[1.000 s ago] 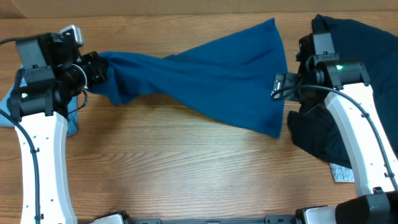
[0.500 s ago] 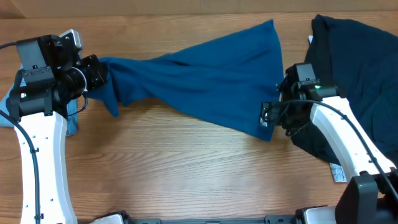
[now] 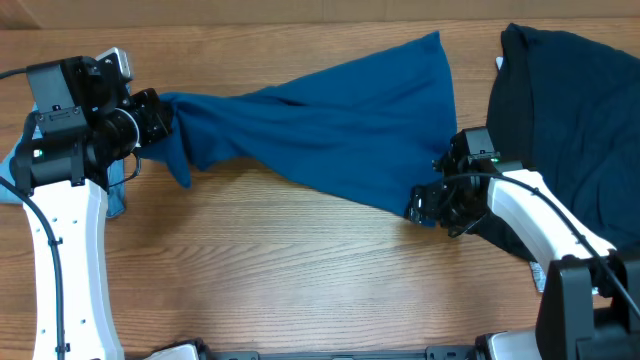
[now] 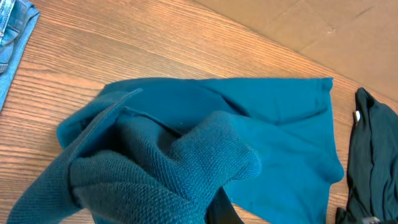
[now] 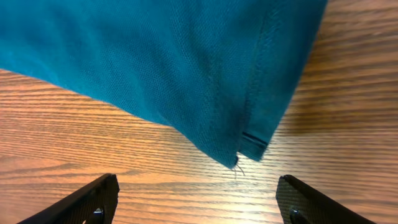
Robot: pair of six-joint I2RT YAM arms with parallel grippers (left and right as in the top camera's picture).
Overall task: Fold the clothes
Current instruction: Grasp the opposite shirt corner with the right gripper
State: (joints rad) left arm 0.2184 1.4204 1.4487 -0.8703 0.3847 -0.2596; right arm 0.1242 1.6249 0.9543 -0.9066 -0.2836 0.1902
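Blue top (image 5: 155,62) apparently just before right pincer (image 5: 196,190)

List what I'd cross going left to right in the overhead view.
jeans → left gripper → mid-blue top, which it grips → right gripper, open at the top's lower corner → navy garment

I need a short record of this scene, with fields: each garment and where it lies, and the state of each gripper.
blue top: stretched across the table, twisted, unfolded
left gripper: shut on the blue top's left end
right gripper: open, low beside the hem corner, holding nothing
navy garment: heaped at the right side, partly under the right arm
jeans: at the left edge, mostly out of view
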